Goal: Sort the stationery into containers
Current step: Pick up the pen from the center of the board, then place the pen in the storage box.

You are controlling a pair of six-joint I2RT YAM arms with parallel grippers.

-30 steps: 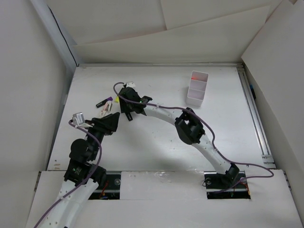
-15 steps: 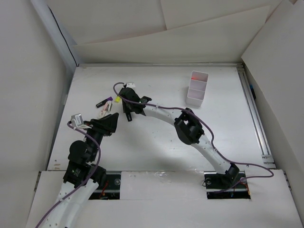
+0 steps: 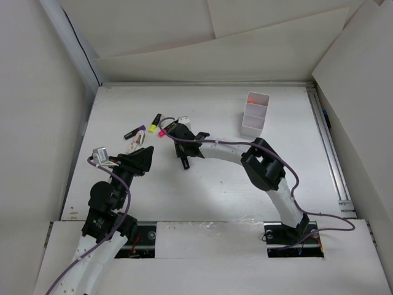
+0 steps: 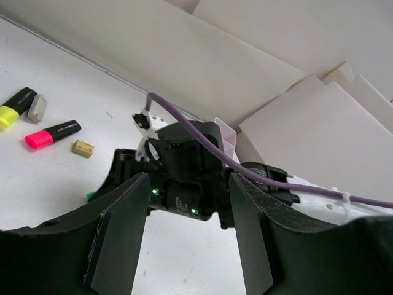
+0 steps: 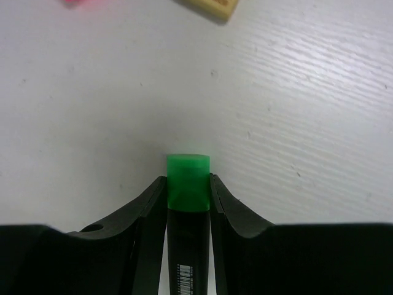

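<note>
My right gripper is shut on a green highlighter, with the green cap sticking out past the fingertips, close over the table. Behind it lie a pink highlighter, a yellow one, a purple one and a tan block. The white three-compartment box stands at the far right, with something orange in its far compartment. My left gripper is open and empty, left of the right gripper.
A small grey block lies beside the yellow highlighter. White walls enclose the table on the left, back and right. A metal rail runs along the right edge. The right arm's purple cable crosses the left wrist view.
My right gripper has moved right and nearer, away from the marker cluster, with the green highlighter in it, uncovering the pink highlighter. The left arm has barely moved.
</note>
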